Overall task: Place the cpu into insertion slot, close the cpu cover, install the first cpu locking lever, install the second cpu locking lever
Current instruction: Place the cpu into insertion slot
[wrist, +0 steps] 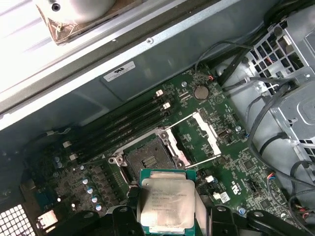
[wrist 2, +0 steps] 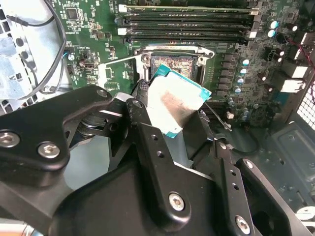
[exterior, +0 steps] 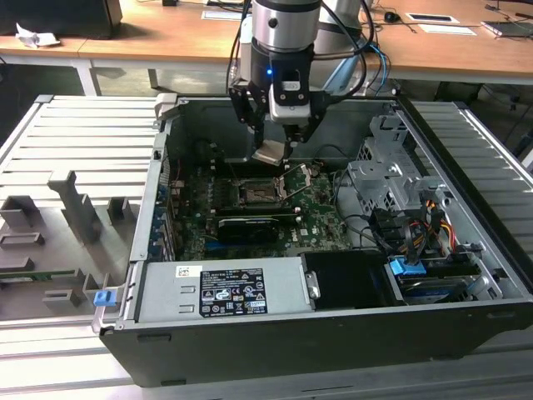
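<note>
hand (exterior: 272,148) clamped on the cpu (wrist: 167,204) by its edges, chip tilted, held over the bare insertion slot (wrist: 147,158), probably not touching it yet, cpu cover (wrist: 210,138) swung open beside slot, all inside computer case (exterior: 291,354)

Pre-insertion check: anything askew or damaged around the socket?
The cpu, gripped by the pincer, looks tilted, not parallel to the open insertion slot. Nothing else stands out.
</note>
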